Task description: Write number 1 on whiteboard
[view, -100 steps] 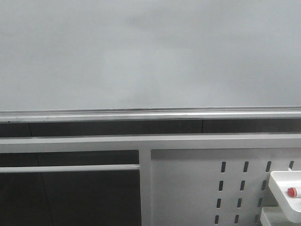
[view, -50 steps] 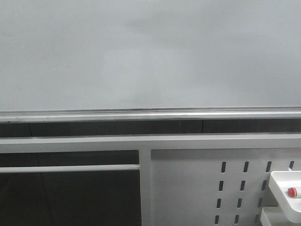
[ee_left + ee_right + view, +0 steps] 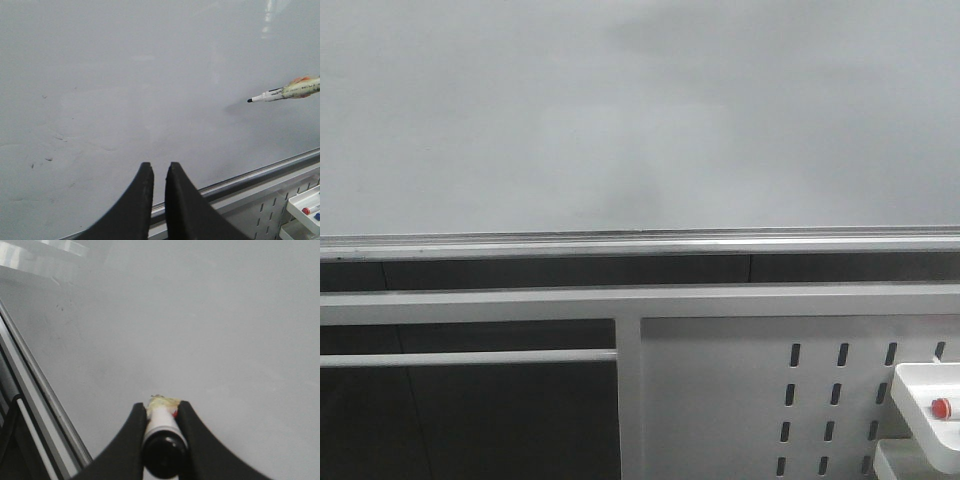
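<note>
Whiteboard (image 3: 210, 325) fills view ahead of right claw (image 3: 161, 412); no stroke visible. Right claw pinches marker (image 3: 161, 432), tip (image 3: 249, 100) near board. Left claw (image 3: 159, 172) nearly pressed together, empty, facing board.

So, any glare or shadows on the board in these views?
Front view: whiteboard evenly lit, faint dark smudge near the top. Left wrist view: glare streak upper right, soft shadow under the marker. Right wrist view: bright reflection in one corner.
</note>
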Controlling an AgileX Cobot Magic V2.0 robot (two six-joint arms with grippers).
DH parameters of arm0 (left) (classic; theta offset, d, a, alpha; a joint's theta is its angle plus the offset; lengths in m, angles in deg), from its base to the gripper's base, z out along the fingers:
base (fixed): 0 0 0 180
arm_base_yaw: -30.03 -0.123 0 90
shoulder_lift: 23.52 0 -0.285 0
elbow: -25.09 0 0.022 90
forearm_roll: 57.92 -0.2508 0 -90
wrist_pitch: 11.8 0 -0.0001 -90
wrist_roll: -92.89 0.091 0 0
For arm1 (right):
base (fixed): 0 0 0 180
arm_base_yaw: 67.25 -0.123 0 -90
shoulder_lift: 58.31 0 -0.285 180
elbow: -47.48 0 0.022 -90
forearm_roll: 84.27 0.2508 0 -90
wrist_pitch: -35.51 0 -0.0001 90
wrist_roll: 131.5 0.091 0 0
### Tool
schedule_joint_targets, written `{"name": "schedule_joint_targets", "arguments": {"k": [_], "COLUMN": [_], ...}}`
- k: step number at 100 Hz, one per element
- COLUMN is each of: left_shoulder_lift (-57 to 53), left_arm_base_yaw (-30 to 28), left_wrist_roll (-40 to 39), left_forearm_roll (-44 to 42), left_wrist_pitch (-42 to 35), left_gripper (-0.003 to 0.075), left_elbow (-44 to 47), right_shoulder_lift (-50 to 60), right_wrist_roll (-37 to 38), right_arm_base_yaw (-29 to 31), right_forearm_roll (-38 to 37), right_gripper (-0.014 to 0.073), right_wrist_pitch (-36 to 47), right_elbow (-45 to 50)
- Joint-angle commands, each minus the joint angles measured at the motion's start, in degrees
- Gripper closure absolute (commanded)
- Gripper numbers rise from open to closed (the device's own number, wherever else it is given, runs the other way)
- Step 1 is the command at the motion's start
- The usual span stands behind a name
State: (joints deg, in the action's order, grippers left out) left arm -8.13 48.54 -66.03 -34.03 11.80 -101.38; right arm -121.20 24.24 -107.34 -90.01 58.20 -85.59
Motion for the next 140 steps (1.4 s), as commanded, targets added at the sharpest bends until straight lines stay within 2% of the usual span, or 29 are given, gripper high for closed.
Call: {"name": "schedule_joint_targets", "arguments": {"k": [1, 31, 60, 87, 107, 140], "left_shoulder_lift": [0.7, 0.7, 0.7, 0.7, 0.7, 0.7], "left_arm_base_yaw": [-0.1, -0.1, -0.1, -0.1, -0.1, -0.1], "left_wrist_roll": [-0.6, -0.5, -0.5, -0.5, -0.5, -0.5], "left_forearm_roll": [1.1, 1.0, 1.0, 1.0, 1.0, 1.0], "left_wrist_pitch": [-4.1, -4.1, -4.1, -4.1, -4.1, -4.1], "left_gripper": [0.068, 0.068, 0.068, 0.068, 0.068, 0.068], "left_elbow": [-1.5, -1.5, -1.5, -1.5, -1.5, -1.5], "right_shoulder_lift": [0.4, 0.4, -1.7, -3.7, -3.7, -4.7], "right_wrist_roll": [-1.2, -1.2, -1.2, -1.3, -8.3, -8.5], "right_arm_base_yaw": [1.0, 4.2, 4.3, 4.3, 4.3, 4.3], "right_forearm_roll": [0.6, 1.4, 2.3, 4.1, 10.7, 11.2], "right_gripper": [0.0643, 0.0643, 0.0643, 0.0643, 0.0643, 0.0643], "right_wrist_pitch": [5.3, 5.3, 5.3, 8.7, 9.1, 9.6], "right_elbow": [-1.9, -1.9, -1.9, -1.9, -1.9, -1.9]}}
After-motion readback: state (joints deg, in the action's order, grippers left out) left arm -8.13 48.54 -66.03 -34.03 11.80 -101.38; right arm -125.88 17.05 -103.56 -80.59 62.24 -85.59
